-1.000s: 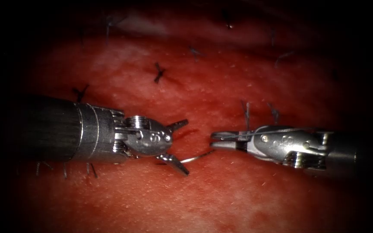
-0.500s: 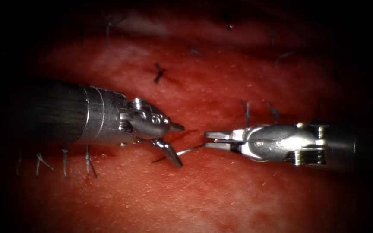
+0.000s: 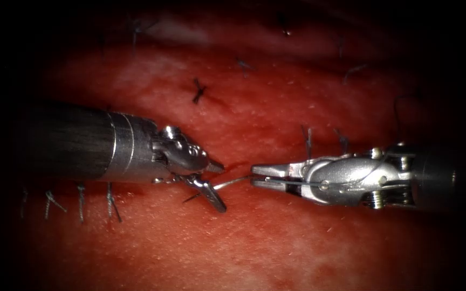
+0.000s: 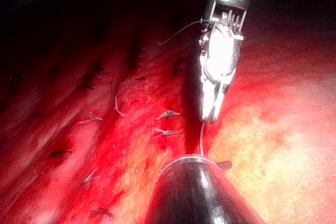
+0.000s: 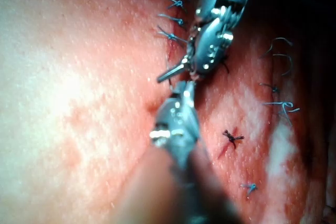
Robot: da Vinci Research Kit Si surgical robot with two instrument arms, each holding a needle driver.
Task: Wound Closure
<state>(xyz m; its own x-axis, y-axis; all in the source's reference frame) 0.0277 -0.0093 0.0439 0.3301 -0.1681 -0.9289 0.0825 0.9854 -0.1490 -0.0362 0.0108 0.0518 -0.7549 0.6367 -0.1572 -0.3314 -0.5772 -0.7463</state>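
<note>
In the endoscope view my left tool [image 3: 221,187] comes in from the left with its jaws open, one above and one below the curved needle [image 3: 233,182]. My right tool [image 3: 254,176] comes in from the right, shut on the needle's right end. The needle's left end reaches the tissue [image 3: 276,237] under the left tool's lower jaw; I cannot tell whether it is in the tissue. Thread [image 3: 297,183] runs back along the right tool. The left wrist view shows the right tool [image 4: 210,116] with the needle [image 4: 201,140] hanging from its tip. The open part of the cut [image 3: 235,164] lies between the tools.
Finished stitches [image 3: 82,202] cross the cut under the left shaft. A dark knot [image 3: 198,90] and cut thread ends [image 3: 307,139] stand on the tissue behind the tools. The tissue surface is reddish-pink. The right wrist view shows more stitches [image 5: 170,19] beside the left tool.
The right tool has moved left and rolled, carrying the needle leftward. The left tool has shifted slightly right, and its open jaws have narrowed around the needle.
</note>
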